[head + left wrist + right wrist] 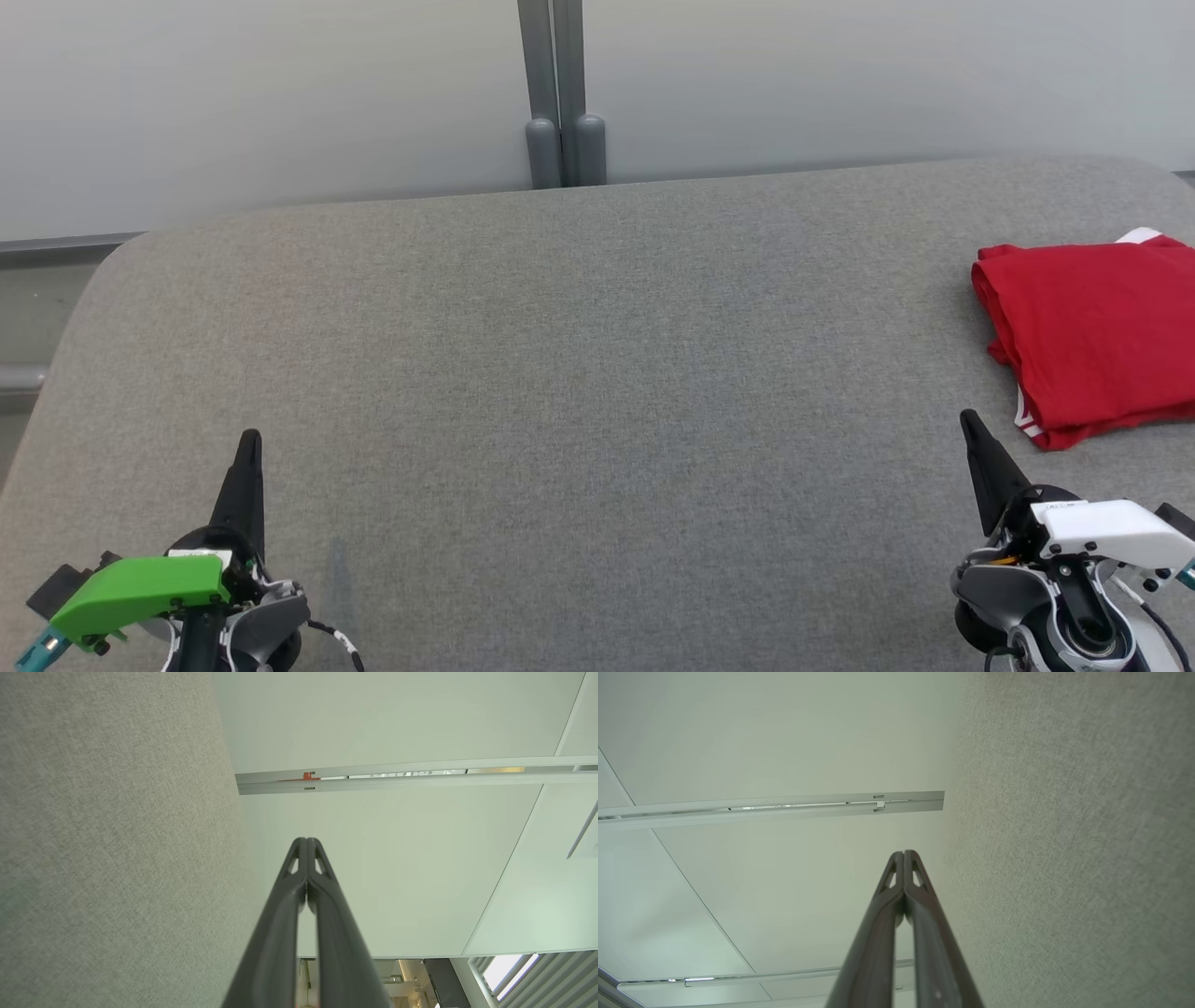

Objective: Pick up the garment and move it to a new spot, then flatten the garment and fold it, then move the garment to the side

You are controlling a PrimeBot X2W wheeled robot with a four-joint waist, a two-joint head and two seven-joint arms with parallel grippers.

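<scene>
A red garment [1092,341], folded into a flat packet, lies on the grey bench [560,392] at the frame's right edge, which cuts it off, so its long axis cannot be told. The right jaws, at the lower right, point up the frame with their tip just left of and slightly above the packet's near corner, not touching it; the left jaws sit at the lower left, well apart from it. Both pairs are pressed fully together and hold nothing, and the right arm looks the nearer for any further push sideways.
</scene>
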